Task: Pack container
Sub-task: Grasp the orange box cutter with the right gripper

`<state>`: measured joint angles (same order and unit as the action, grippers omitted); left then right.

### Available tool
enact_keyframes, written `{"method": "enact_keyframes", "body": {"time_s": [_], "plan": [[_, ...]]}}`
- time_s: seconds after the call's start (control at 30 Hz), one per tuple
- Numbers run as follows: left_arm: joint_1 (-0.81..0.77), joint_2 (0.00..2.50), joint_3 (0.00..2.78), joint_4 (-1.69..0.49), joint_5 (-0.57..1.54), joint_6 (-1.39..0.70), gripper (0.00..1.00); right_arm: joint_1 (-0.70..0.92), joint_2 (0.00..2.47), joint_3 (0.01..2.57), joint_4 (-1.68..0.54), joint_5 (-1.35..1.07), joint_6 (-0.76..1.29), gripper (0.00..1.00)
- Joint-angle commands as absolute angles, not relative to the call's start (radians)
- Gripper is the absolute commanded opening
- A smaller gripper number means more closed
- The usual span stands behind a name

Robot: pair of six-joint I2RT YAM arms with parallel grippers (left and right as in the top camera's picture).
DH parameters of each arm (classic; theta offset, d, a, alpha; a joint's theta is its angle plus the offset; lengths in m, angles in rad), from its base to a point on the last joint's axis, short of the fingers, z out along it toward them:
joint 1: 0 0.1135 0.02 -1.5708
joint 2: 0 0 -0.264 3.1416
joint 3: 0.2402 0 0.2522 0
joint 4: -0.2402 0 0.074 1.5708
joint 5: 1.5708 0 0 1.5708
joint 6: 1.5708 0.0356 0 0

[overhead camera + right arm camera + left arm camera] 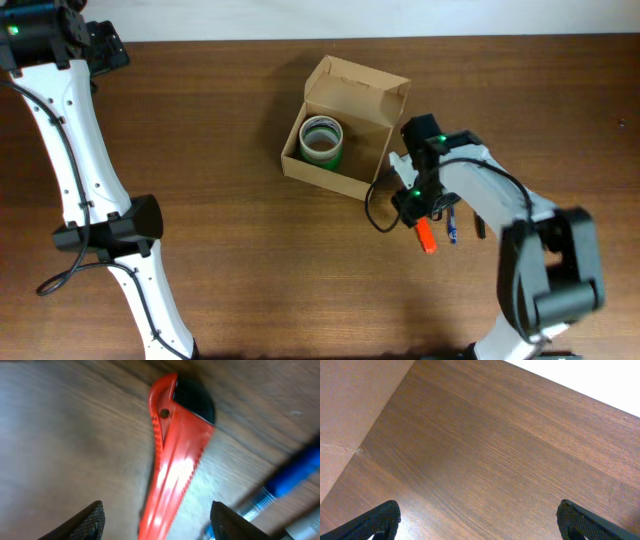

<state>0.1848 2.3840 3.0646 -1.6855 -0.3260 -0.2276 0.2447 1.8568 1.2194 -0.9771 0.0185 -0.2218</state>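
Just right of the open container [322, 172], your right gripper [159, 517] hangs with fingers spread either side of the orange knife [175, 460] (left gripper [477, 520] spread too, idle), so you likely need to lower, clench and carry it in

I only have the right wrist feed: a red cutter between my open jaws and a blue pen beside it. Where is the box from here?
Observer: The container sits close to your right gripper, on its left and a little farther from the robot. Its flap lid stands open.
Operator: Is anything packed in it already?
Observer: Yes, one tape roll with green on it lies flat inside.
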Motion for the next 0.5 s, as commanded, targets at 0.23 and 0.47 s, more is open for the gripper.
{"method": "enact_keyframes", "body": {"time_s": [0.23, 0.47], "plan": [[0.189, 2.362, 3.059, -1.687, -0.329, -0.218, 1.00, 0.215, 1.993, 1.216, -0.936, -0.002, -0.213, 0.21], [0.189, 2.362, 3.059, -1.687, -0.329, -0.218, 1.00, 0.174, 1.961, 1.245, -0.942, -0.128, -0.205, 0.04]]}}
